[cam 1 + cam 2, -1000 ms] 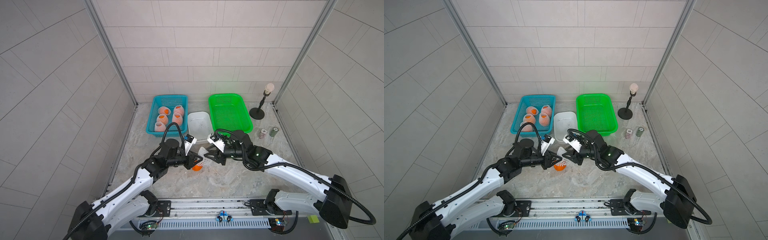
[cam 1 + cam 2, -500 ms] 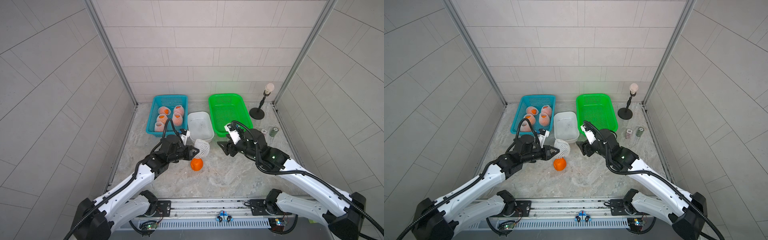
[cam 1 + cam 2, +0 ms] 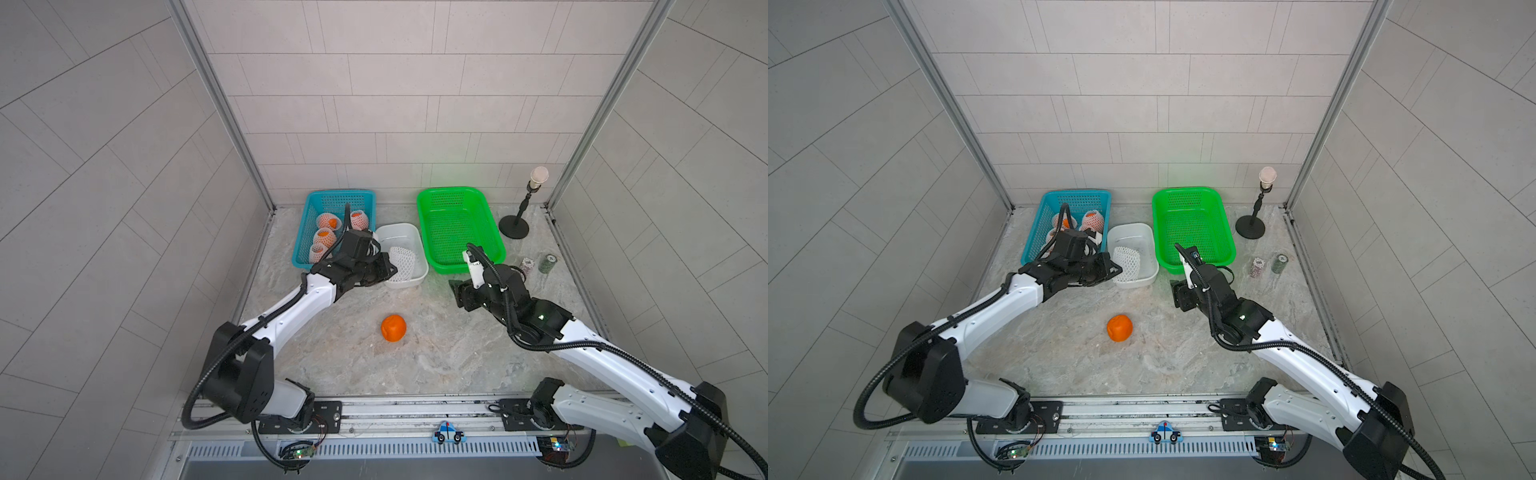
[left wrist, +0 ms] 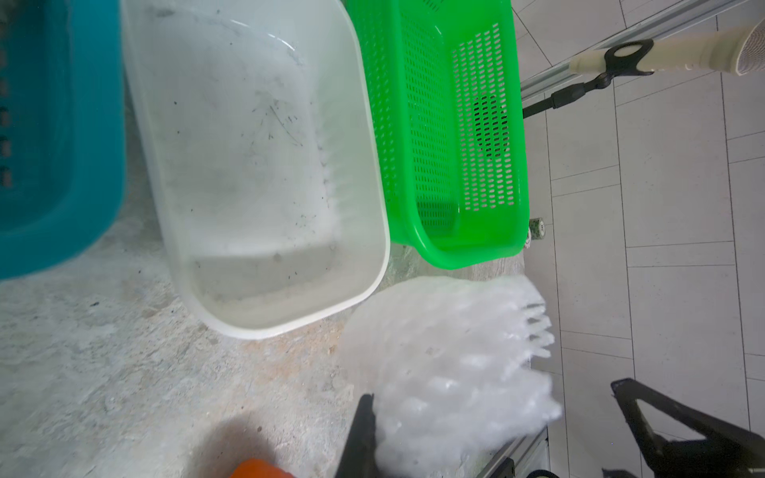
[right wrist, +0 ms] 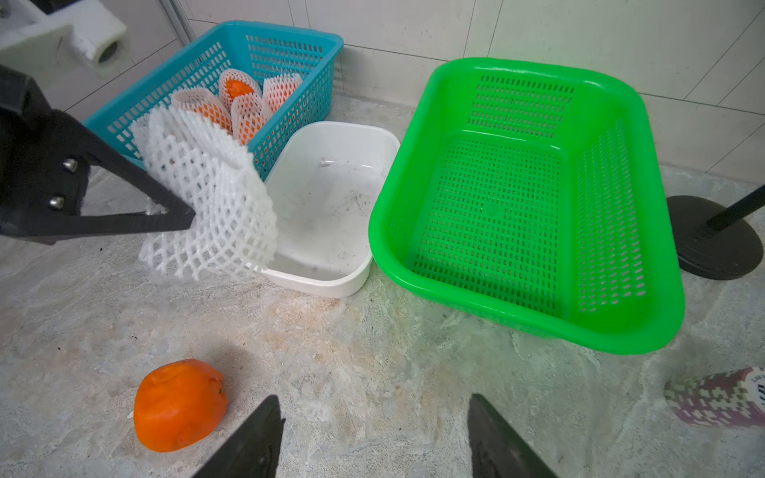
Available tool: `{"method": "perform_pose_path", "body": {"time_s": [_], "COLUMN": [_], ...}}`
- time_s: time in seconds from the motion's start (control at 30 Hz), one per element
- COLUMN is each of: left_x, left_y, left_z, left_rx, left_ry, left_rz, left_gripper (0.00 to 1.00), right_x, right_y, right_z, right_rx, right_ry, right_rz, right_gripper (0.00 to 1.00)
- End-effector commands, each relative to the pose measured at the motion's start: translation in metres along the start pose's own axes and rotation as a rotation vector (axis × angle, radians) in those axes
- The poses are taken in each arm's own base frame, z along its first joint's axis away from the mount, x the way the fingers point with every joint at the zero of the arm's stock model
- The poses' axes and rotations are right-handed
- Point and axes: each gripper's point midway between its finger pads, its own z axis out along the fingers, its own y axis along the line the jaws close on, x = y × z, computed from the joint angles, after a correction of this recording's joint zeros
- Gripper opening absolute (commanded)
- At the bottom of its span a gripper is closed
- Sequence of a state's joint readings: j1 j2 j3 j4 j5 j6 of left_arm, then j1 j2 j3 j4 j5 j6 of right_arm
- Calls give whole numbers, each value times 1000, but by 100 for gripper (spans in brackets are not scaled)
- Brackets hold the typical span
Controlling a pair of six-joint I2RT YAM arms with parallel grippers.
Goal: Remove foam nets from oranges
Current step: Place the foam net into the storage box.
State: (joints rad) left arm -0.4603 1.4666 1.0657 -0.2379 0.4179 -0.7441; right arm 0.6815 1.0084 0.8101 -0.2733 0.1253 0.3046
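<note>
My L end effector [image 3: 390, 269] pinches an empty foam net [image 3: 402, 262] over the white tub [image 3: 409, 232], near end. R end effector [image 5: 374, 403] is spread, holding nothing. Bare orange [image 3: 393, 328] sits mid tabletop [image 3: 436, 353]; netted oranges [image 3: 325, 237] are in the blue basket [image 3: 305, 239], far left.

Bare orange: a round bright-orange fruit [image 3: 393, 328] with dimpled, slightly dented skin is lying uncovered on the open tabletop, well apart from the other fruits.
Loose net: an empty white foam mesh sleeve [image 3: 402, 258] with diamond-shaped holes is hanging flared, pinched at one edge by the left gripper [image 3: 392, 270], at the near edge of the white plastic tub [image 3: 400, 227].
Netted oranges [image 3: 324, 237]: five (counted in the top views) are sitting clustered in the blue plastic basket [image 3: 340, 194], their skin showing pale through the white mesh.
</note>
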Motion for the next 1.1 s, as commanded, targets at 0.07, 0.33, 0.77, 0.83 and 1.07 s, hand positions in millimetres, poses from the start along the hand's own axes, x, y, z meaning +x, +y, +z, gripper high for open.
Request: {"method": "perform_pose_path", "body": {"time_s": [0.07,0.33,0.77,0.83,1.07], "left_x": [-19,-34,-62,-63,-73], "left_y": [11,24,41,46,51], "left_z": [25,76,128,131,121], "left_rx": [-76,-119,-151,-167,-214], "left_ry": [34,108,84,82,45], "left_rz": [-44,-87,-138,-135,-86], "left_gripper": [5,7,18,26,54], "right_x": [-1,2,10,9,9], "right_y": [-4,-3,-6,-6,-9], "right_z": [2,2,1,-1,-4], "right_rx": [25,11,13,15,24], "right_ry": [-15,-26,-21,-22,-27], "right_rz": [34,47,45,42,32], "right_gripper": [73,73,74,74,75]}}
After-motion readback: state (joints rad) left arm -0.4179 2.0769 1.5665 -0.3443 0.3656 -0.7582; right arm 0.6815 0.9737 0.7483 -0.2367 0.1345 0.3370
